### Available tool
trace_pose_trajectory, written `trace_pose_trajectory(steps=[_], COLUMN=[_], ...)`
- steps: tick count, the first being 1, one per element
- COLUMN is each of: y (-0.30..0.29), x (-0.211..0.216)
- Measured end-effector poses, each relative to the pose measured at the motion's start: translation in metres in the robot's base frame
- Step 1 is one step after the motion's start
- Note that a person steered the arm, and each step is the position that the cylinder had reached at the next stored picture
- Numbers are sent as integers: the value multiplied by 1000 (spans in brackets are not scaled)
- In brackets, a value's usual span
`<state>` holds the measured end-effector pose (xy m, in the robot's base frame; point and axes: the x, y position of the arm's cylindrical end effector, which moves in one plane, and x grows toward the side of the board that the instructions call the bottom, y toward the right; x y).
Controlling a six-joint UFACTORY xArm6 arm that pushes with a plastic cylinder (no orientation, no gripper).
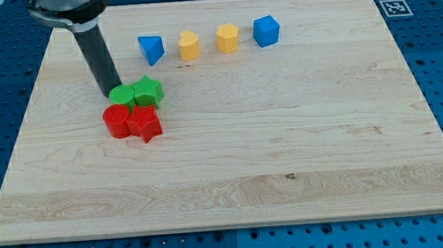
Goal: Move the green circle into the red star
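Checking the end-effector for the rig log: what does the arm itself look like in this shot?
Only the lower part shows: a straight, smooth, dark grey-black cylindrical rod hanging from a wider rounded dark collar cut off by the view's top edge. My tip is plain and blunt. No cables, labels or markings visible.

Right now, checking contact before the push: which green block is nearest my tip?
The green circle, left of the green star; my tip sits at its left edge.

No readable text; only a fiducial marker [392, 7]
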<state>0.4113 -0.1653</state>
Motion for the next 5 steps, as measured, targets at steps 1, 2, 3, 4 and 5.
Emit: trace_pose_trajectory(steps=[1,2,3,4,5], y=[17,39,33,-1,-4], x=[30,43,42,41,36])
